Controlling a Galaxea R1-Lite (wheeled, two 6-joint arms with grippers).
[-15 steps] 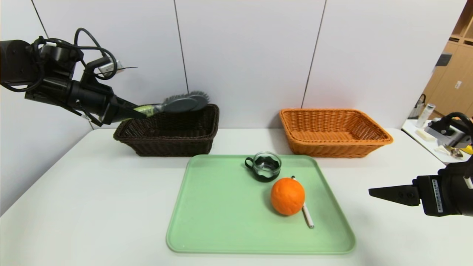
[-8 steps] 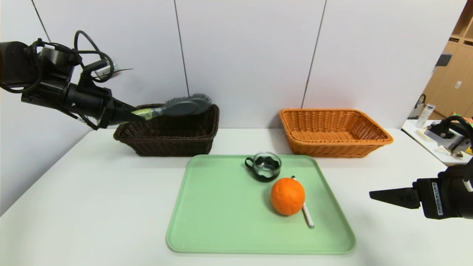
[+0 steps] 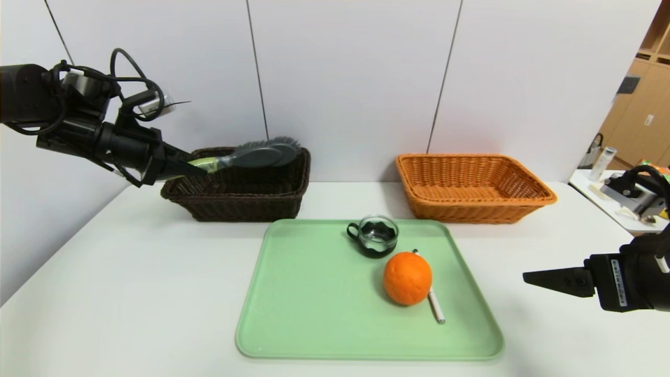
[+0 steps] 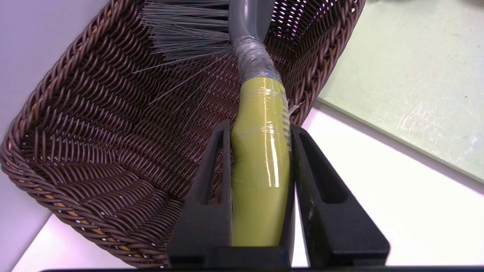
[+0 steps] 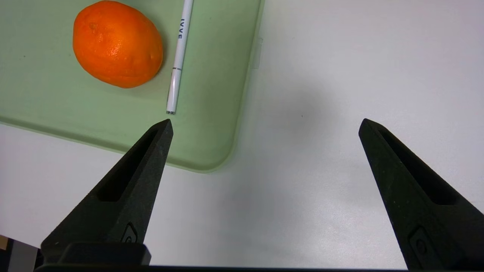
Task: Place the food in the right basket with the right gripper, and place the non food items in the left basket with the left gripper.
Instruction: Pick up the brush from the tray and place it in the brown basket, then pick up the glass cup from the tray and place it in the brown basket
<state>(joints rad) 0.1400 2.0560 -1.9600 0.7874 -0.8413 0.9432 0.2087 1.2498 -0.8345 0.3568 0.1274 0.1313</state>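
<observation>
Dark brown wicker basket on the left first, since that's where I've got something going: my left end effector is over it with the grey-bristled brush with the yellow-green handle between its fingers. The head hangs above the basket's inside, so I'd call this one nearly done, with just the lowering and letting go left. Whether that grip is already loosening, I can't tell.

Nothing else is sorted. On the pale green rectangular tray in the middle of the white worktop I count three more: the small clear glass cup with a black handle, the round orange fruit and the slim white pen right beside it. Cup and pen are for the left side, fruit for the light orange-tan wicker basket, which has nothing in it.

My right end effector is wide open and holding nothing, off the tray's right side. So I'd say it's early days, four items and none placed.
</observation>
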